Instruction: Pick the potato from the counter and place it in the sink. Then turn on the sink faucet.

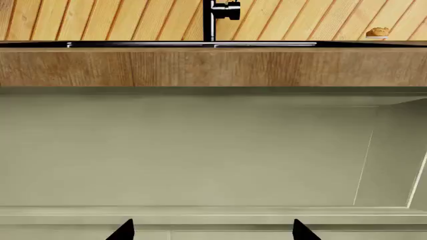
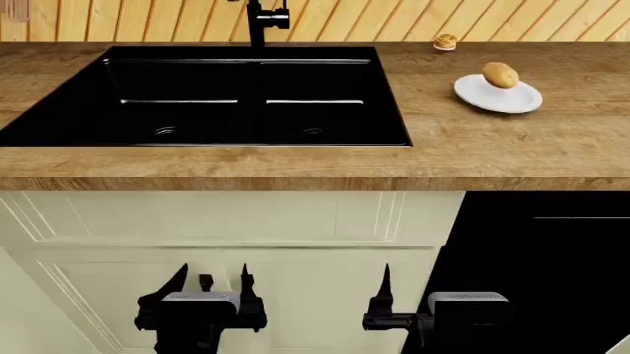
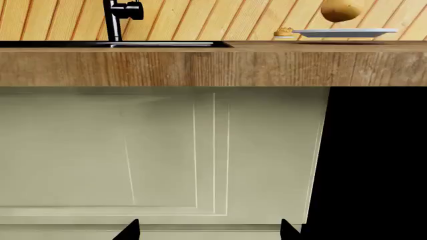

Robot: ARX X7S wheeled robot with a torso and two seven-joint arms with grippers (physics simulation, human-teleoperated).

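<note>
Both my grippers, left point(image 2: 212, 284) and right point(image 2: 409, 295), hang below the counter point(image 2: 295, 166), jaws spread and empty. The potato point(image 2: 500, 74) sits on the white plate point(image 2: 473, 94) toward the counter's right back. I should raise the right arm clear of the front edge first.

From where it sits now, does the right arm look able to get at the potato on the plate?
Probably yes. The right gripper, open, sits low in front of the cabinets, but the potato lies exposed on the white plate with nothing over it.
</note>
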